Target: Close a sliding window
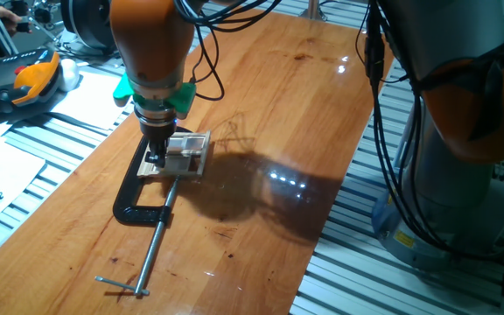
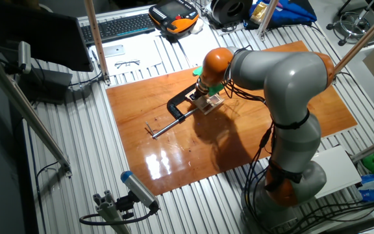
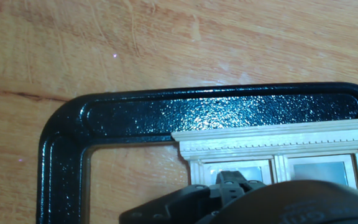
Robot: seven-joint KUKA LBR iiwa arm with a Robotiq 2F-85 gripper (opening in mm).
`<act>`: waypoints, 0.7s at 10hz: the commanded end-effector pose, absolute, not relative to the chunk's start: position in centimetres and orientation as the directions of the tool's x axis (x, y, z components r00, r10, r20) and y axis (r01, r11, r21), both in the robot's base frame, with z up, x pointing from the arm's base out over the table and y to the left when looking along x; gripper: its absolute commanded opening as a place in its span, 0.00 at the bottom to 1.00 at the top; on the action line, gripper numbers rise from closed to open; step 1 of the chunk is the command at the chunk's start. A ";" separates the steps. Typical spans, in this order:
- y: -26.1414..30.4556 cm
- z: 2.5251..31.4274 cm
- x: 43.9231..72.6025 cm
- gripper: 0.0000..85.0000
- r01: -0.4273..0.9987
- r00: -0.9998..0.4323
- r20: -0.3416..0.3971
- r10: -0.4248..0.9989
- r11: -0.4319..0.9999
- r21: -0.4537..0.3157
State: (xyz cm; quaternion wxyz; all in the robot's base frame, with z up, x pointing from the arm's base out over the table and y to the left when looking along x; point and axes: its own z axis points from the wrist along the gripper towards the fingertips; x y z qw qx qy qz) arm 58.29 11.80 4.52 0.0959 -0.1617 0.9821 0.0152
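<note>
The sliding window (image 1: 187, 154) is a small pale-wood frame with clear panes, lying flat on the wooden table and held by a black C-clamp (image 1: 136, 199). My gripper (image 1: 157, 150) points straight down at the window's left end, with its fingers together and touching the frame. In the hand view the window's moulded top rail (image 3: 278, 142) lies against the clamp's bar (image 3: 216, 109), and the fingertips (image 3: 232, 182) sit low over a pane. The window (image 2: 211, 102) and gripper (image 2: 203, 93) are small in the other fixed view. The sash position is hidden by the hand.
The clamp's long steel screw (image 1: 154, 245) runs toward the table's front edge, ending in a cross handle (image 1: 122, 286). The wooden table (image 1: 304, 114) rests on slatted aluminium. Papers and an orange-black pendant (image 1: 24, 79) lie off to the left. My own arm's base (image 1: 462, 131) stands at right.
</note>
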 end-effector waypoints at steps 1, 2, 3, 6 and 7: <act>11.8 4.5 58.3 0.00 -0.321 -0.930 -0.192 -0.315 0.947 -0.001; 11.7 4.5 58.2 0.00 -0.321 -0.930 -0.187 -0.316 0.947 -0.004; 11.7 4.5 58.2 0.00 -0.321 -0.930 -0.185 -0.316 0.947 -0.005; 11.6 4.5 58.0 0.00 -0.321 -0.931 -0.180 -0.317 0.947 -0.008; 11.5 4.5 57.9 0.00 -0.321 -0.931 -0.178 -0.318 0.947 -0.009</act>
